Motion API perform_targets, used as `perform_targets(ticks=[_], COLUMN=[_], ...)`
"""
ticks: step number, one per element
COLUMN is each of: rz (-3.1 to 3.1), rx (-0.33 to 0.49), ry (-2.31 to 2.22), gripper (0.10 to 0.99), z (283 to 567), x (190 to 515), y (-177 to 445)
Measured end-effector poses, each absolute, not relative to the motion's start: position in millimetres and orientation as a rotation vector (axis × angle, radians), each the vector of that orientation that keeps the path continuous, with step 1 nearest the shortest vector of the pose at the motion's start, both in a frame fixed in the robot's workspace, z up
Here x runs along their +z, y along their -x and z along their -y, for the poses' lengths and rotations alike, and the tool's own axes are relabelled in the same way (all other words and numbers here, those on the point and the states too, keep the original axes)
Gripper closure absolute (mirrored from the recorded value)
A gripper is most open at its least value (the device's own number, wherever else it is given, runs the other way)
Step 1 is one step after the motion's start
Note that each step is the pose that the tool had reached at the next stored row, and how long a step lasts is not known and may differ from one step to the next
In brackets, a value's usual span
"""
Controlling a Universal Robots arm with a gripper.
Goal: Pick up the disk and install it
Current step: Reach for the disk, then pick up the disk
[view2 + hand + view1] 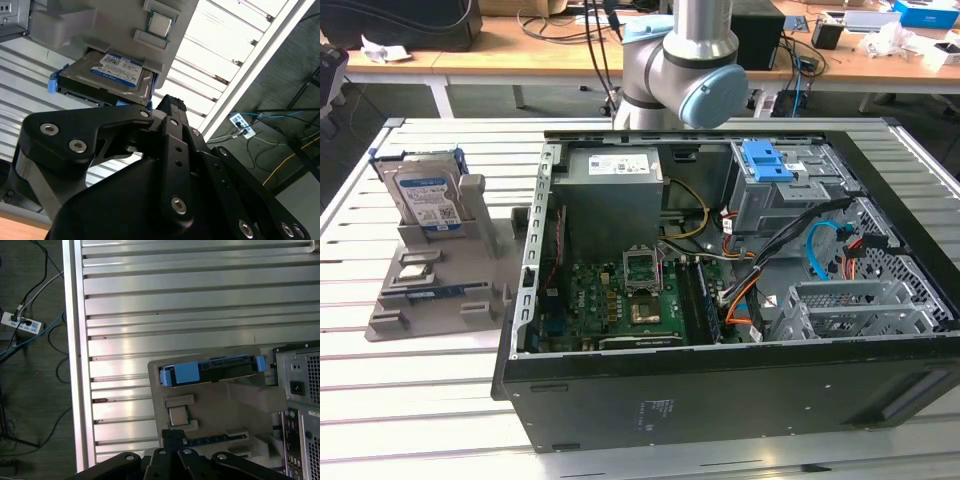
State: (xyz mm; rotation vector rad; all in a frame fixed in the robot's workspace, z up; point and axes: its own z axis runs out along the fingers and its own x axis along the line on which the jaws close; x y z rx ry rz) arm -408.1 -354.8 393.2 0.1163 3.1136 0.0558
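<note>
Here we are at the slatted metal counter [420, 400], and the disk [425, 195] has not been lifted. It stands upright on its edge in a grey holder [430, 300] in the upper left of the frame, at the exterior view's left, label facing the camera, blue frame around it. A small square processor chip [415, 270] lies on the holder's flat base just in front of it.

The open computer case [720, 400] fills the middle and right of the frame, well apart from the disk. Inside it, a bare blue bracket [767, 160] sits in the drive cage at upper right, and a grey metal box [610, 190] with a white sticker sits at upper centre. The arm [685, 70] comes in at top centre, behind the case.

In the first wrist view the tool [172, 436] hangs over the holder, its black tips drawn together with nothing between them. The disk [215, 371] lies beyond them, the chip [177, 415] between tips and disk. The second wrist view shows the tool [169, 101] near the disk [112, 72] but not touching it.
</note>
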Motion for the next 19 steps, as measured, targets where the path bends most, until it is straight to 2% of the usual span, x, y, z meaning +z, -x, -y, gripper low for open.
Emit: perform_targets(ticks=[11, 19], rz=[-3.114, -3.116], rx=[0.056, 0.059], ry=[-0.111, 0.130], gripper=[0.980, 0.980], z=[354.7, 354.7], x=[393.3, 393.2], y=[408.1, 408.1])
